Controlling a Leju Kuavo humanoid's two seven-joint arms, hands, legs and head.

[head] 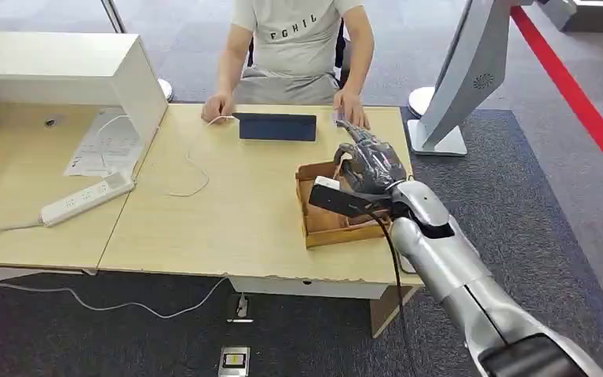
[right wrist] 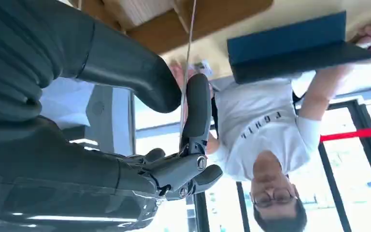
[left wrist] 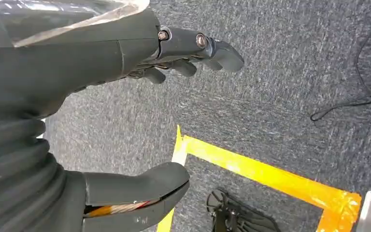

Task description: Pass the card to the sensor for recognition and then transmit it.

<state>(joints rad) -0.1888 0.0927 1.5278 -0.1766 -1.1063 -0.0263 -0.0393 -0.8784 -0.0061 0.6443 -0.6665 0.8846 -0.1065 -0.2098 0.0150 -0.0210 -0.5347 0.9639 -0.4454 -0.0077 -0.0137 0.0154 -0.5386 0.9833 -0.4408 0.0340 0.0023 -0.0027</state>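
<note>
The card (right wrist: 187,58), seen edge-on, is pinched between thumb and finger of the right robot hand (head: 369,161), raised over the wooden tray (head: 318,228) on the bench (head: 228,212). Picking up looks done; sensing and handover remain. The left robot hand (left wrist: 125,116) hangs spread, holding nothing. The person's shirt (head: 292,35) reads "FGHIL".

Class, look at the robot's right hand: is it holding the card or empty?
Holding it. In the right wrist view the right hand pinches the thin card, seen edge-on, between thumb and finger, above the wooden tray.
</note>
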